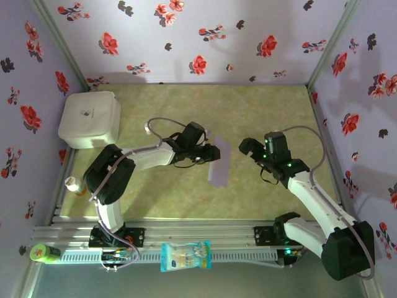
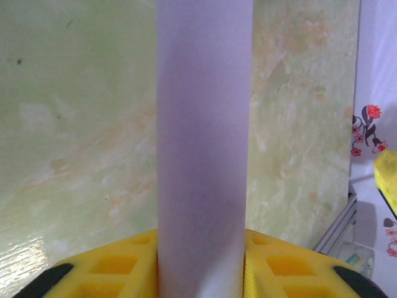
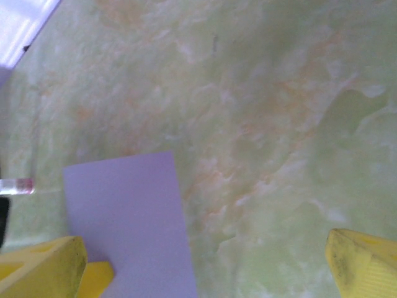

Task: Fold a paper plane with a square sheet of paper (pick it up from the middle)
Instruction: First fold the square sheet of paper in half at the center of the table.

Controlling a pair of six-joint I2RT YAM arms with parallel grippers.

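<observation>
1. The thin, pale-lilac square sheet of paper (image 1: 218, 166) sits between the 2 arms, over the middle of the marbled green bench (image 1: 260, 112), and is gripped at 1 side only. Limp as it looks, it could sag or curl, and any crease made then would likely land crooked.
2. The hold covers a small part of the sheet, so a sideways tug from the other arm could slide the paper out or tear it.
3. If the free claw closed on a loose corner and not a flat edge, the paper would probably crumple.
4. The left claw (image 1: 208, 153) is narrowed onto the sheet, with its yellow fingers (image 2: 99, 273) pinching the paper between them. From its wrist camera the sheet runs straight out from the jaws as a bowed strip.
5. The right claw (image 1: 251, 149) is spread as wide as it goes, holding and touching nothing. It is near the sheet but apart from it. From its wrist camera, a corner of the paper lies beside 1 finger.
</observation>
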